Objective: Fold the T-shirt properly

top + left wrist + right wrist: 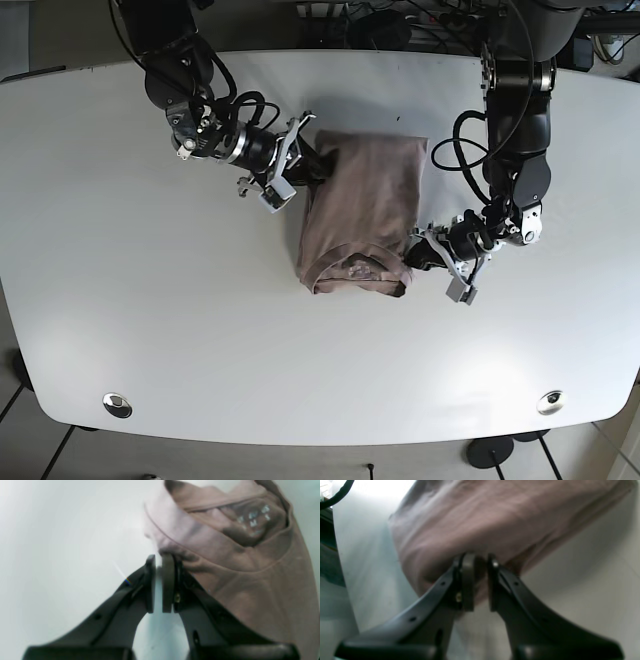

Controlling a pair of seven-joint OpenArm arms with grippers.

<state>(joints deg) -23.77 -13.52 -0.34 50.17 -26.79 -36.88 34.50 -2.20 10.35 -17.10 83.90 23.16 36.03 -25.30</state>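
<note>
The dusty-pink T-shirt (365, 200) lies folded into a narrow strip at the table's middle, with its collar end toward the front. My left gripper (418, 252) is at the shirt's front right edge. In the left wrist view its jaws (158, 557) stand almost together, with the shirt's (250, 580) folded edge at their tips and the collar label in sight. My right gripper (312, 165) is at the shirt's far left corner. In the right wrist view its jaws (480, 560) are closed on a bunch of the cloth (482, 517).
The white table (150, 300) stretches wide on all sides of the shirt. Cables and dark gear (400, 20) lie past the far edge. Two round metal fittings sit near the front edge, one on the left (117, 404) and one on the right (550, 401).
</note>
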